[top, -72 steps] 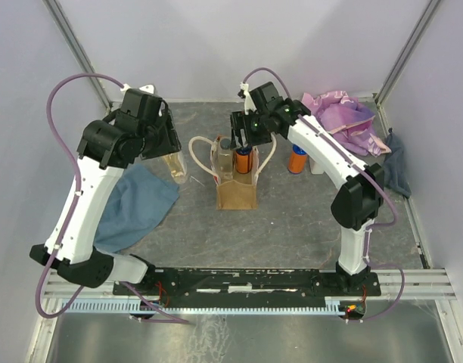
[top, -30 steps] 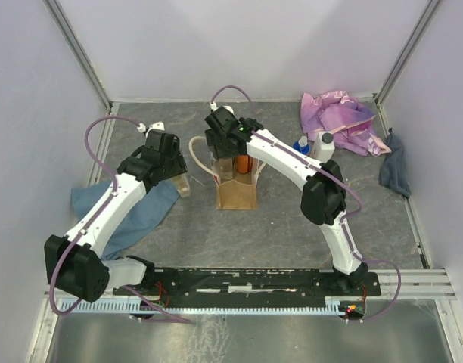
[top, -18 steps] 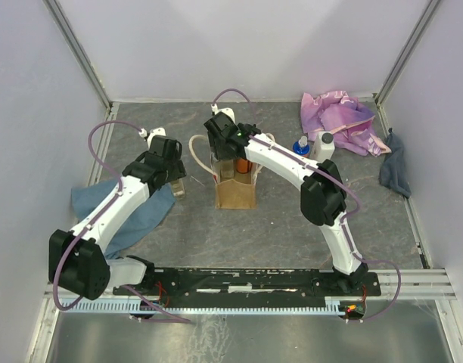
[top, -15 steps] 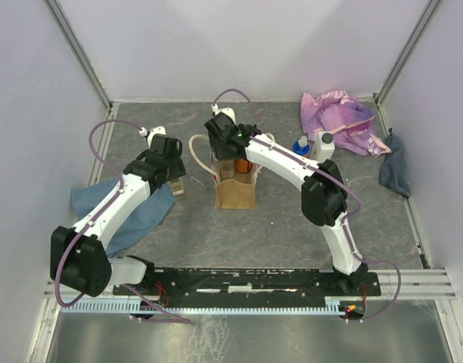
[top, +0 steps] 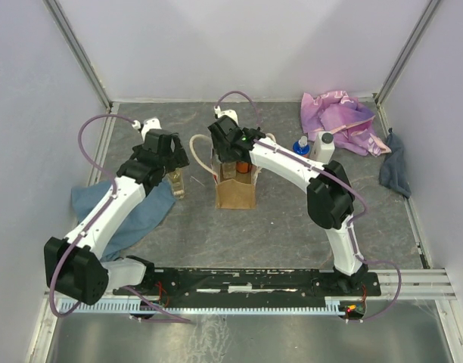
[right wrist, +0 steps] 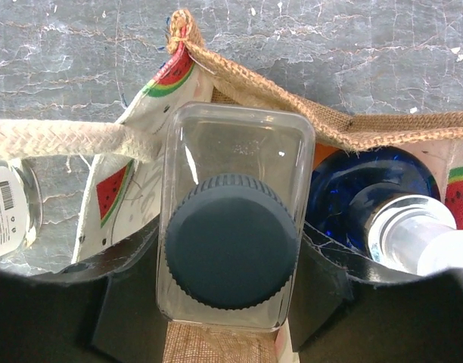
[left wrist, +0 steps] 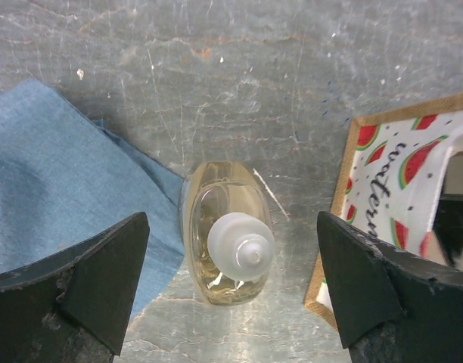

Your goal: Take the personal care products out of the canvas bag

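Right hand (right wrist: 230, 306) is clamped on capped bottle (right wrist: 231, 257) inside bag (right wrist: 368, 125), for lifting out; left hand (left wrist: 231, 253) is spread wide over pale bottle (left wrist: 215, 193), parked upright on surface (left wrist: 216, 76), unheld.

From above, the right pincer (top: 230, 157) hides the clear bottle (right wrist: 230, 240) and the mouth of the canvas bag (top: 236, 195).

one canvas bag (top: 236, 195), five bottles (top: 176, 184) (two inside it) and three cloths (top: 141, 213).

grey table (top: 292, 219) | centre: canvas bag (top: 236, 193) | left: blue cloth (top: 148, 215), clear bottle (left wrist: 228, 231) | right: pink cloth (top: 337, 113), white bottle (top: 322, 145), dark cloth (top: 393, 171)
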Action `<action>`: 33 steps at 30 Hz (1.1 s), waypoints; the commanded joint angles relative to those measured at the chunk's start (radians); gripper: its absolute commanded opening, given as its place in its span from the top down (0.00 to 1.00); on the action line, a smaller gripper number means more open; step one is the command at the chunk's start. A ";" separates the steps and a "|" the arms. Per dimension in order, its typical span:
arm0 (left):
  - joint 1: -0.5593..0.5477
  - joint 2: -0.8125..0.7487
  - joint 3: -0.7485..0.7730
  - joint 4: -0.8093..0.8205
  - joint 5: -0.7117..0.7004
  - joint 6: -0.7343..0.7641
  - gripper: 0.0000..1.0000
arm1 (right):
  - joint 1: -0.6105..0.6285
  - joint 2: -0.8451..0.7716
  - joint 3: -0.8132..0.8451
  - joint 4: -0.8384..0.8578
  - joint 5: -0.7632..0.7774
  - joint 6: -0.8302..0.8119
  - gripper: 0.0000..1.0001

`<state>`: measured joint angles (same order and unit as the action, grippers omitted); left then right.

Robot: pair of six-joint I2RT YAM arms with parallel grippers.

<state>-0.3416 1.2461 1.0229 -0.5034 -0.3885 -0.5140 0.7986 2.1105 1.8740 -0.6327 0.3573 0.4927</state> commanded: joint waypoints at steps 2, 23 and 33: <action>0.006 -0.085 0.098 -0.020 0.000 -0.007 0.01 | 0.005 -0.118 0.014 0.075 0.028 -0.026 0.63; -0.101 -0.151 0.193 -0.058 0.299 -0.176 0.01 | 0.016 -0.379 -0.006 0.115 0.052 -0.057 0.63; -0.220 -0.094 0.077 -0.009 0.239 -0.234 0.01 | 0.016 -0.540 -0.006 0.096 0.134 -0.110 0.63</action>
<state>-0.5335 1.1137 1.1240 -0.5655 -0.1268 -0.6949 0.8097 1.7023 1.8240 -0.6659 0.4023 0.4206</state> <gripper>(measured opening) 0.993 0.573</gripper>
